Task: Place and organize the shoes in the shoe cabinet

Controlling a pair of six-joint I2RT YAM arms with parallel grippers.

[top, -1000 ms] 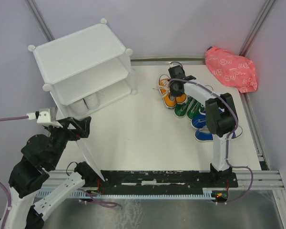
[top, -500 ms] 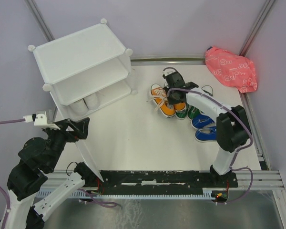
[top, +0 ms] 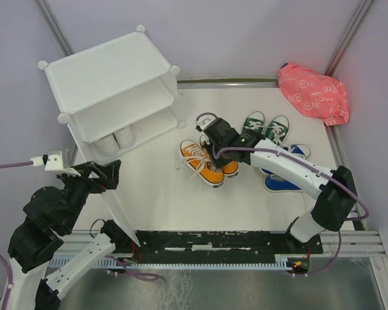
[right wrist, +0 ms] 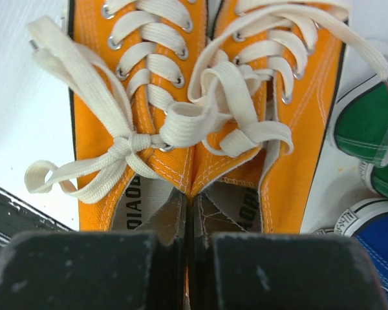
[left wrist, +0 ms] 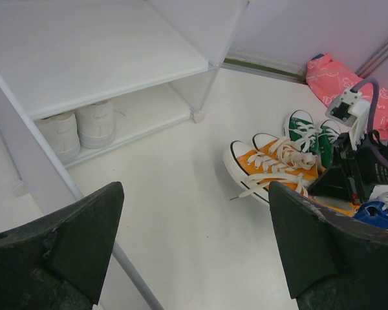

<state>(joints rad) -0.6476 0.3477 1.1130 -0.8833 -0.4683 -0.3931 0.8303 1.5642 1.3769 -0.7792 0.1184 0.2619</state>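
My right gripper [top: 215,147] is shut on the orange shoes [top: 207,163], one finger inside each shoe, pinching their inner walls together [right wrist: 191,187]. The pair hangs over mid-table, toes toward the shoe cabinet [top: 110,84]. The orange shoes also show in the left wrist view [left wrist: 275,168]. The white shoes [top: 116,141] stand on the cabinet's bottom level [left wrist: 77,126]. The green shoes [top: 266,126] and blue shoes [top: 288,175] lie right of the orange pair. My left gripper [left wrist: 194,252] is open and empty, held near the cabinet's front left corner.
A pink patterned bag [top: 313,92] lies at the back right corner. The cabinet's middle shelf [left wrist: 84,58] is bare. White table surface [top: 161,194] lies between the cabinet and the orange shoes. A black rail [top: 213,240] runs along the near edge.
My right gripper has lifted and carried the orange shoes left and toward the near side, away from the green and blue pairs, closer to the cabinet. The left arm has barely moved.
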